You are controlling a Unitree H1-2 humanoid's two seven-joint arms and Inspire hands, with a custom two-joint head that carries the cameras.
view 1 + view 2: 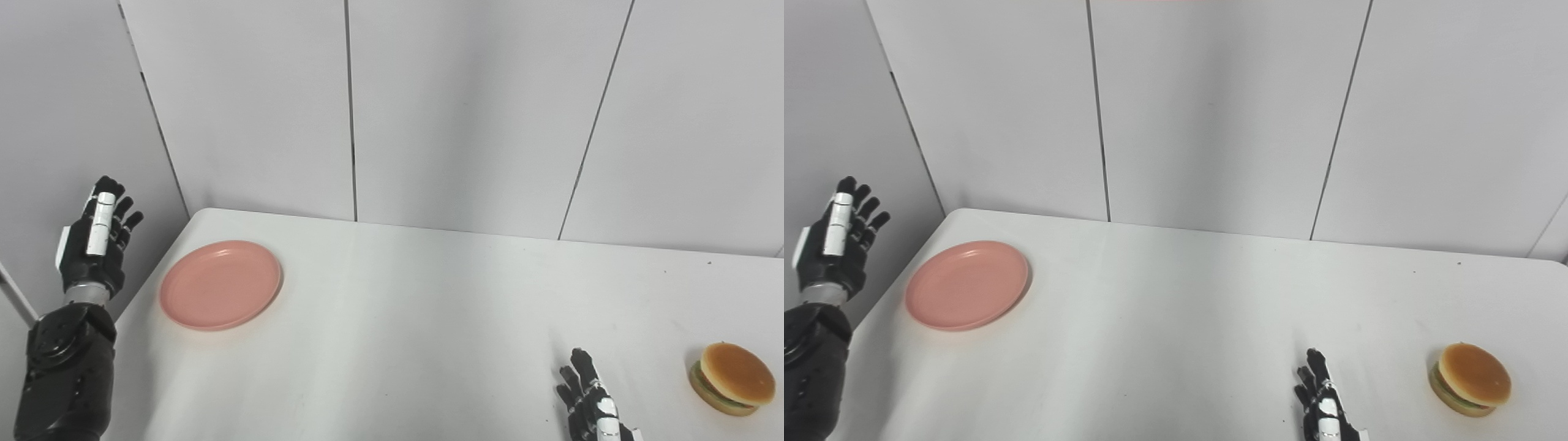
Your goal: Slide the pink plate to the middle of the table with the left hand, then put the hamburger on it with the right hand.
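Ideally the left hand (92, 245), fingers spread and empty, lowers onto the pink plate's (220, 285) left rim and pushes steadily rightward, while the right hand (591, 404), fingers apart, waits near the hamburger (733, 378).

No lettering, label, brand mark or number can be read anywhere in the scene: the pink plate (220, 285), the hamburger (732, 378), the white table (429, 318) and the grey wall panels (465, 110) all show plain surfaces.

Bare table (429, 318) between plate (220, 285) and hamburger (732, 378)
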